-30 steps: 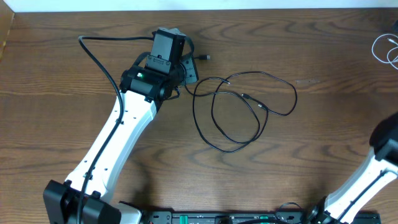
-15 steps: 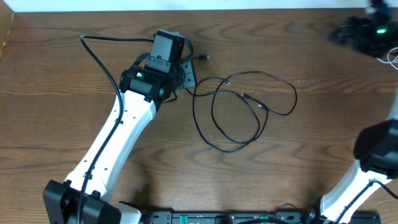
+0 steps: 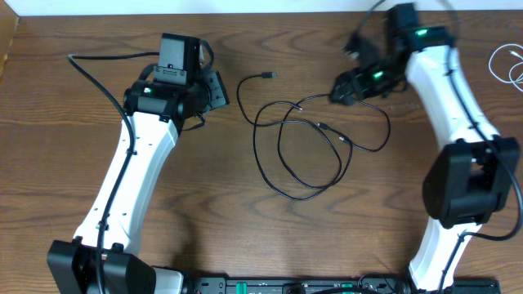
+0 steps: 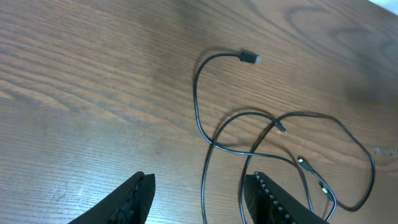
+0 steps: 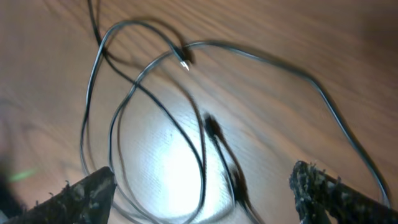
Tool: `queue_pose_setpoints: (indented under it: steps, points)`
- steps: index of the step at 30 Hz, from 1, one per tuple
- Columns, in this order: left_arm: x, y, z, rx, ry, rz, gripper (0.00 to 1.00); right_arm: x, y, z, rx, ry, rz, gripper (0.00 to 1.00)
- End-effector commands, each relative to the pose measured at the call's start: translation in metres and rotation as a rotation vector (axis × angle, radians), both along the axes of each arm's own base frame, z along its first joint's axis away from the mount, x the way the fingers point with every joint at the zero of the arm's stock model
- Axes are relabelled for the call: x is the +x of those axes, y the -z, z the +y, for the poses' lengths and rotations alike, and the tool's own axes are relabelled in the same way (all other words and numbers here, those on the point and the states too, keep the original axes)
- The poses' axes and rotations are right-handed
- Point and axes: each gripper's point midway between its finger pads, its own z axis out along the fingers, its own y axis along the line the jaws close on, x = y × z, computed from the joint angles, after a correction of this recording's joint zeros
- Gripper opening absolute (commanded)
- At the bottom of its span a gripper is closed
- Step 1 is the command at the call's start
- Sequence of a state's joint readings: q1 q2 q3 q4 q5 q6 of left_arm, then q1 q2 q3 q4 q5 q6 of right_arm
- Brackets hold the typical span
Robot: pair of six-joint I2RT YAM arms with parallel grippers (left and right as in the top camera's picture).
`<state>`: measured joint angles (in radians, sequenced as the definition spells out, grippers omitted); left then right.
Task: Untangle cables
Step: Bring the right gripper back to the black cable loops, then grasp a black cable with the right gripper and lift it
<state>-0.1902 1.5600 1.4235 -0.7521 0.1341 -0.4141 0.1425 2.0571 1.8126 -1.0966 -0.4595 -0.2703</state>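
The black cable (image 3: 255, 147) lies in loose overlapping loops on the middle of the wooden table, with one plug end (image 3: 268, 75) at the upper left. My left gripper (image 3: 214, 88) is open and empty, left of the loops. In the left wrist view the left gripper (image 4: 200, 179) hovers over the cable (image 4: 214, 144), whose strands run between the fingers, and the plug end (image 4: 249, 57) lies beyond. My right gripper (image 3: 337, 88) is open and empty above the loops' upper right part. The right wrist view shows the right gripper (image 5: 202, 177) over the blurred cable (image 5: 211, 127). The white cable (image 3: 493, 65) lies at the far right edge.
The table's back edge (image 3: 270, 11) runs along the top of the overhead view. The thick black arm wire (image 3: 98, 69) trails behind the left arm. The arm bases stand at the front edge.
My left gripper has drawn back to the left, away from the plug end. My right arm has swung in from the far right to above the black loops. The cable has not moved.
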Motion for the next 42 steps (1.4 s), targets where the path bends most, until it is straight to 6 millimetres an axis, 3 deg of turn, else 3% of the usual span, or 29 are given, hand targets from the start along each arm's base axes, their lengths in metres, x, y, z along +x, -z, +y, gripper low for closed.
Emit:
queue_pose_setpoints:
  steps: [1, 7, 17, 26, 30, 38, 42]
  points:
    - [0.001, 0.005, 0.004, -0.004, 0.007, 0.015, 0.52, -0.010, 0.025, 0.024, -0.013, -0.106, -0.017, 0.85]
    - [0.001, 0.005, 0.006, -0.004, 0.002, 0.015, 0.52, -0.025, 0.058, 0.059, -0.012, -0.207, -0.057, 0.82]
    - [0.001, 0.005, 0.006, -0.004, 0.001, 0.015, 0.52, -0.040, 0.081, 0.075, 0.025, -0.247, -0.055, 0.82]
    - [0.001, 0.005, 0.006, -0.004, 0.001, 0.015, 0.52, -0.046, 0.073, 0.103, 0.153, -0.293, -0.076, 0.78]
    - [0.001, 0.005, 0.006, -0.004, 0.001, 0.015, 0.52, -0.044, 0.081, 0.103, 0.082, -0.300, -0.098, 0.76]
    - [0.001, 0.005, 0.006, -0.003, 0.001, 0.016, 0.52, -0.046, 0.117, 0.097, 0.010, -0.278, -0.039, 0.67]
    - [0.000, 0.006, 0.006, -0.003, 0.001, 0.019, 0.52, -0.046, 0.122, 0.096, 0.008, -0.265, -0.023, 0.64]
